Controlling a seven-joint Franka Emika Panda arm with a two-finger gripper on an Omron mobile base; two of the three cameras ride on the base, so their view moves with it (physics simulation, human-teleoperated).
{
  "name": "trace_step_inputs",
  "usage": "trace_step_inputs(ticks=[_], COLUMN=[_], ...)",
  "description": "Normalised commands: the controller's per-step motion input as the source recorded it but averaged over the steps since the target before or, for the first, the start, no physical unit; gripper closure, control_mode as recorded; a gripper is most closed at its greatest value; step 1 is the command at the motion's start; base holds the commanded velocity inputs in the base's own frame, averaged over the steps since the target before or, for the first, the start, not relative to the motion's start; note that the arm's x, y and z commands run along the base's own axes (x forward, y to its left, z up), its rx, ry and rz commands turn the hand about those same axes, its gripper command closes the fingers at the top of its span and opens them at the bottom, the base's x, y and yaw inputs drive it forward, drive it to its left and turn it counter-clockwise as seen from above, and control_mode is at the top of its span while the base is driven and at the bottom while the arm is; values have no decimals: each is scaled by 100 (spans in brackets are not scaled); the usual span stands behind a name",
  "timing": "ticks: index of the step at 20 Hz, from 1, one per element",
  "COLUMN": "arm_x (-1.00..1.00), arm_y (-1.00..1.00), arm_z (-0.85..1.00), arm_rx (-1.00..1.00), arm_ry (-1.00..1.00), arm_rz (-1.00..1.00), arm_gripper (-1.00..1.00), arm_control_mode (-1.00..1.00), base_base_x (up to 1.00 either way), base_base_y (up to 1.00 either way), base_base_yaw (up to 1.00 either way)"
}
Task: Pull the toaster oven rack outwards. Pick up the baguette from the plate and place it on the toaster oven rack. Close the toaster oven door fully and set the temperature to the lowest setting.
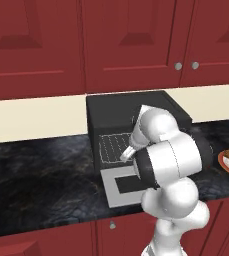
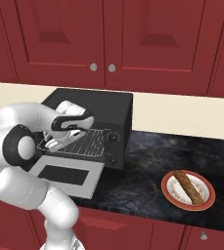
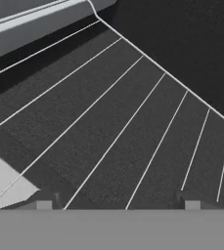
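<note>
The black toaster oven (image 2: 96,110) stands on the counter, and its light grey toaster oven door (image 2: 67,174) lies folded down flat in front. The silver wire toaster oven rack (image 2: 86,141) sits in the cavity mouth. My gripper (image 2: 54,142) is at the rack's front left part, low over the wires. In the hand view the rack (image 3: 113,122) runs close under my gripper (image 3: 118,205), whose fingertips (image 3: 44,204) stand wide apart and open, holding nothing. The baguette (image 2: 188,187) lies on a red-rimmed plate (image 2: 169,194) to the oven's right. From the left, the oven (image 1: 131,107), door (image 1: 117,197) and gripper (image 1: 127,154) also show.
Two dark knobs (image 2: 114,138) sit on the oven's right front panel. Red cabinets hang above a cream backsplash, and red cabinet doors run below the dark marble counter (image 2: 147,166). The plate (image 1: 225,165) lies at the right edge of the left base view.
</note>
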Motion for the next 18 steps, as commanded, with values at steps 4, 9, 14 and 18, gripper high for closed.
trace_step_inputs(ticks=[4,9,14,18], arm_x=[-97,-100,-100,-100], arm_y=[53,46,32,14], arm_z=[-14,-17,-30,-100], arm_rx=[-15,-13,-14,-5], arm_ry=[100,100,100,73], arm_rz=[0,0,0,0], arm_gripper=[-100,-100,-100,-100], arm_control_mode=[-100,-100,-100,-100], base_base_x=[0,0,0,0], base_base_y=[0,0,0,0], base_base_yaw=[0,0,0,0])
